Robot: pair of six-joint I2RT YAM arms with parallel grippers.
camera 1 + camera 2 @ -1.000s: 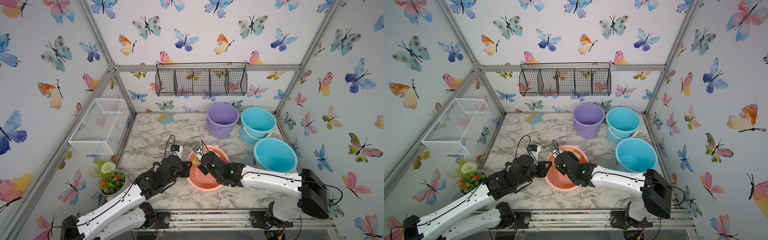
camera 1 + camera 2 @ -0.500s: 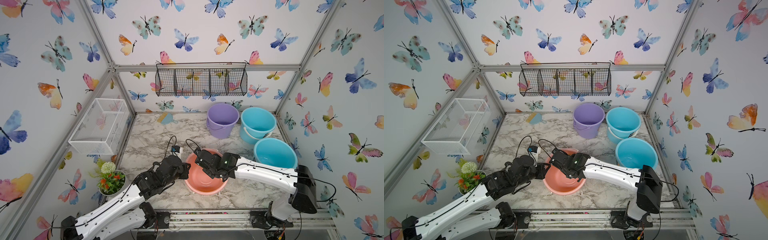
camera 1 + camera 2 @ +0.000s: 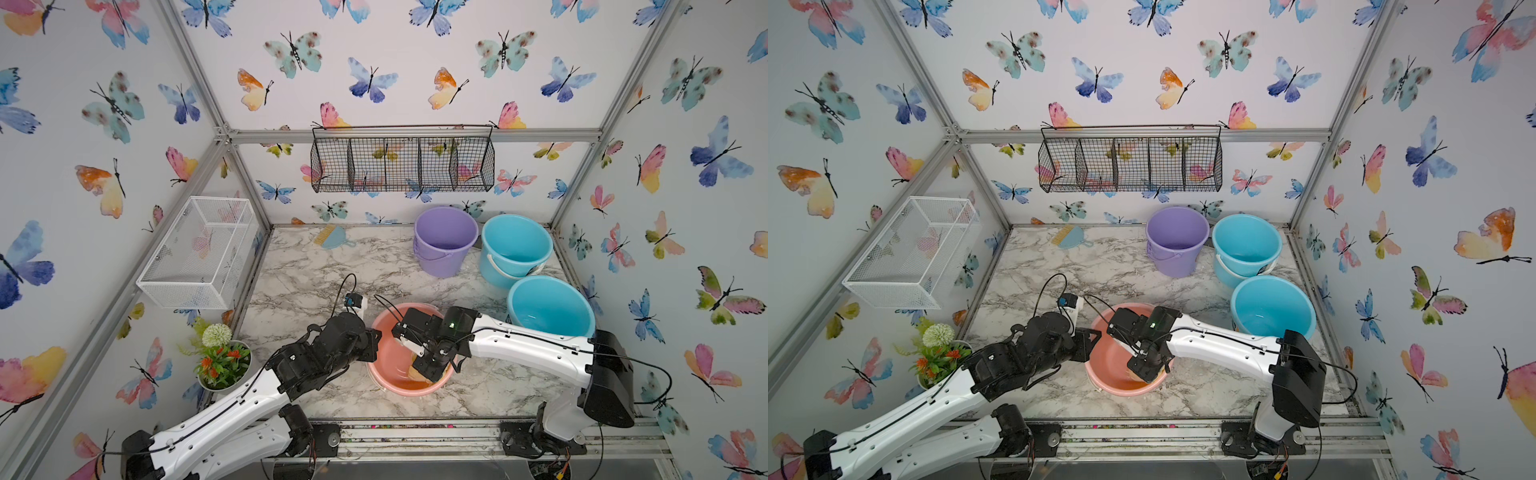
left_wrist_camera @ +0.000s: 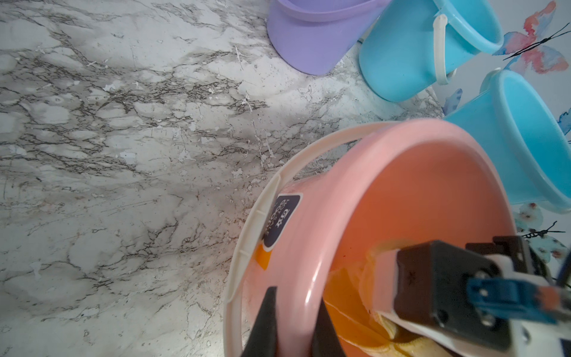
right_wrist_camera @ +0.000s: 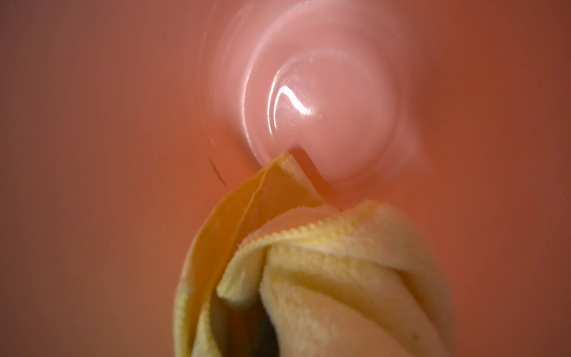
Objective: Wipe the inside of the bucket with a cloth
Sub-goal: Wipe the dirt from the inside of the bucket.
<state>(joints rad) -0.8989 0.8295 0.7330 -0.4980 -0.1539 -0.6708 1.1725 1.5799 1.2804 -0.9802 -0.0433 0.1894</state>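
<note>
Stereo overhead; wrists close on bucket (image 4: pixel 432 201)

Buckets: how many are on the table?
4. A purple bucket at the back, a blue bucket with a handle beside it, a wide blue bucket nearer on the right, a pink bucket front centre. The handled one may hide another nested beneath.

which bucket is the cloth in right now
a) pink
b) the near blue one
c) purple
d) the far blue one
a: the right pincer holds the yellow cloth against the inner wall of the pink bucket, while the left pincer clamps its rim.
</note>
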